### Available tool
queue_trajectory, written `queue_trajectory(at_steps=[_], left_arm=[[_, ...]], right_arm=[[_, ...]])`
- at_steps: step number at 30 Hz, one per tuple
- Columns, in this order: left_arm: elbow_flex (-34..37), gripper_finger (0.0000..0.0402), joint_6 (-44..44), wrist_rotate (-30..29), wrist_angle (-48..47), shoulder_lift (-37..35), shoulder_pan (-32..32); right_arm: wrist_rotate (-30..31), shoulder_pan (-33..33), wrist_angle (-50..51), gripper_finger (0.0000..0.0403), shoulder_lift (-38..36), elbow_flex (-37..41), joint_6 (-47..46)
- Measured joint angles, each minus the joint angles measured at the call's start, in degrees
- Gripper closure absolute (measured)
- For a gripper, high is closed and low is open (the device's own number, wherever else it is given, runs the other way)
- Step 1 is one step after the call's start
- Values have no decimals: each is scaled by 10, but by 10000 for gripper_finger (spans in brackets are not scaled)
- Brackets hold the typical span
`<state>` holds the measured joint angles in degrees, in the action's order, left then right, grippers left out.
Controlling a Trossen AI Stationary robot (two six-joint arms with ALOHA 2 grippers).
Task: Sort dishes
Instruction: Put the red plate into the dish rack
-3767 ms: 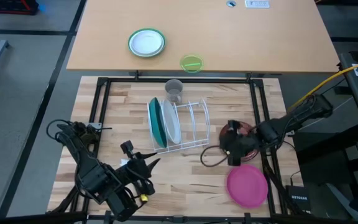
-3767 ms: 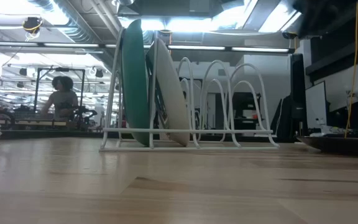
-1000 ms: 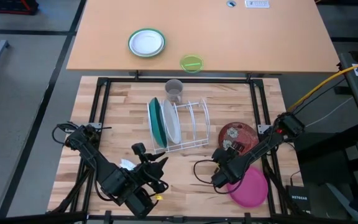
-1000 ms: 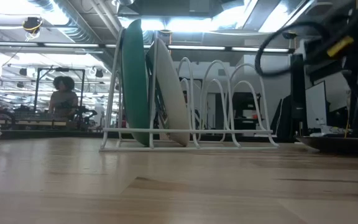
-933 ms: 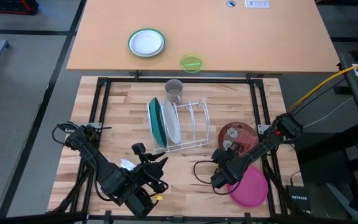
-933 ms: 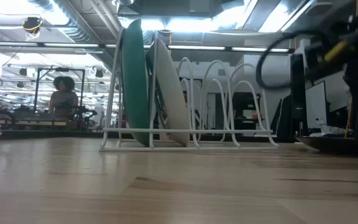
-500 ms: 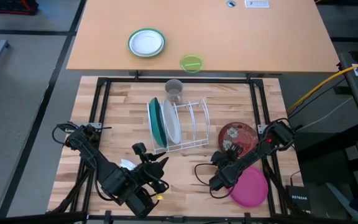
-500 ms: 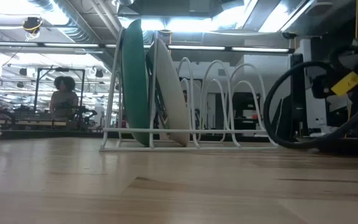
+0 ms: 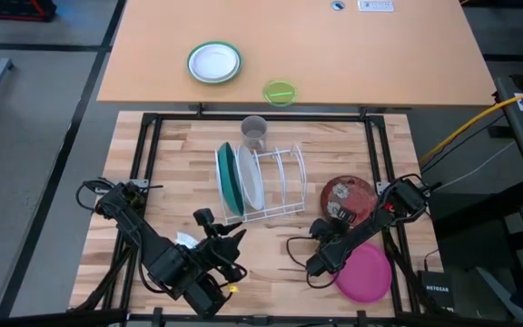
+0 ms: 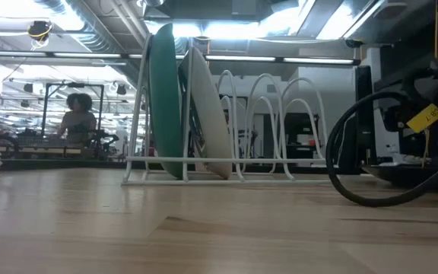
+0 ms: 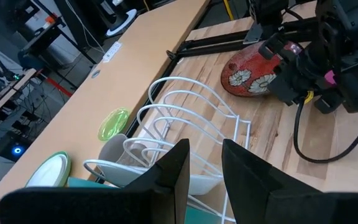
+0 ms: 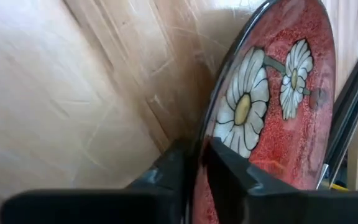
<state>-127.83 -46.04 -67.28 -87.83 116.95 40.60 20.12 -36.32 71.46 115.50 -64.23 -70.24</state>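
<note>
Right claw (image 12: 201, 154): pressed together on the rim of the red plate (image 9: 352, 193), one finger (image 12: 166, 171) above the flowered face and one below; set on the side of the rack (image 9: 284, 177) where the slots are empty. Cannot tell whether the plate's edge is lifted off the wood.

Left claw (image 11: 205, 149): fingers slightly apart, nothing between them; poised in front of the rack toward its filled end, pointing at it.

Table (image 9: 180, 154): pale wooden boards under the rack.

Rack: white wire, two slots filled at the end on the left arm's side, the remaining loops empty.

Teal plate (image 9: 226, 179): upright on edge in the rack's end slot.

White plate (image 9: 250, 177): upright in the next slot, just beside the teal plate, leaning slightly toward it.

Pink plate (image 9: 366, 274): flat on the table, well apart from the rack, beyond the red plate on the near side.

Red plate: dark red with pale daisies, near the rack's empty end but apart from it.

Green-rimmed saucer (image 9: 214, 63) and lime dish (image 9: 280, 92): on the tan tabletop behind the rack.

Grey cup (image 9: 254, 132): just behind the rack.
</note>
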Motion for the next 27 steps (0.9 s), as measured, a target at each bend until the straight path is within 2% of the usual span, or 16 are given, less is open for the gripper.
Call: queue_trajectory(at_steps=[4, 14, 27], left_arm=[[0, 318, 0, 0, 0, 0, 0], [0, 318, 0, 0, -2, 0, 9], [0, 318, 13, 0, -22, 0, 43]], right_arm=[[14, 0, 24, 383, 0, 2, 15], [10, 0, 31, 381, 0, -10, 16], [27, -1, 155, 385, 0, -159, 35]])
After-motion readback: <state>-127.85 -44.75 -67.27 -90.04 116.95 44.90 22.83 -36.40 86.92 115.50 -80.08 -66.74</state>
